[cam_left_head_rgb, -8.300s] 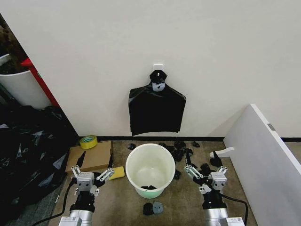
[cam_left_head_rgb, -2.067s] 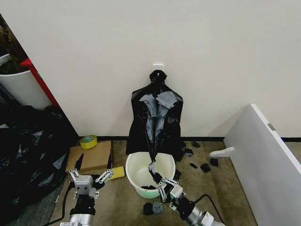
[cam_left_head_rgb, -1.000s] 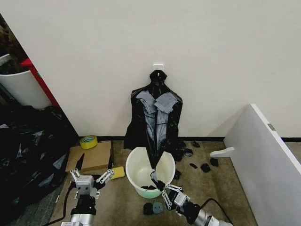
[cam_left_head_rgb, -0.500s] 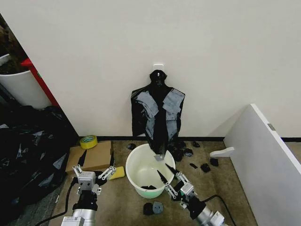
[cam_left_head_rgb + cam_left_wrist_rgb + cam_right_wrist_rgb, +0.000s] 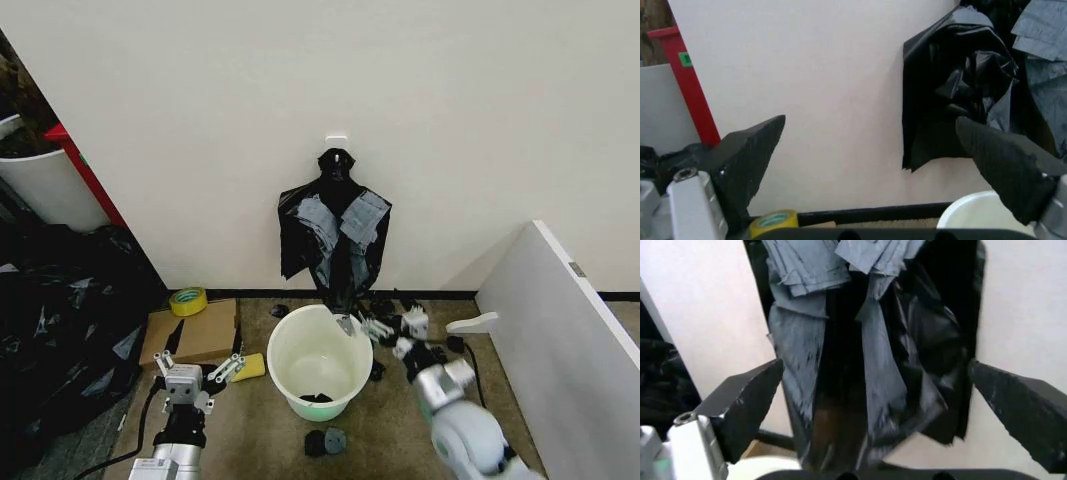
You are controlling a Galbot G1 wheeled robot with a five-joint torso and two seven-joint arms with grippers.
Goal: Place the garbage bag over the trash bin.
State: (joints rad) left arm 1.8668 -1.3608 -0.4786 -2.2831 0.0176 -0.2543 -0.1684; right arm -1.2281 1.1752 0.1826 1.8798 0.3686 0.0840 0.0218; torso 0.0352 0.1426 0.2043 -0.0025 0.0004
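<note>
The white trash bin (image 5: 276,352) stands open on the floor below a wall hook. From the hook hangs a knot-topped bunch of black bags with grey patches (image 5: 335,235), its lower tip just above the bin's far rim. I cannot pick out the garbage bag as a single bag apart from this bunch. My right gripper (image 5: 393,322) is open beside the bin's far right rim, just right of that tip. In the right wrist view the open right gripper (image 5: 875,365) faces the bunch (image 5: 840,340), holding nothing. My left gripper (image 5: 190,375) waits open, left of the bin.
A cardboard box (image 5: 195,335) with a yellow tape roll (image 5: 187,300) lies left of the bin. A large heap of black plastic (image 5: 60,320) fills the far left. A white panel (image 5: 565,330) slants along the right. Black scraps (image 5: 325,440) dot the floor.
My right gripper moved from the bin's front to its far right side. The bunch hangs almost as before.
</note>
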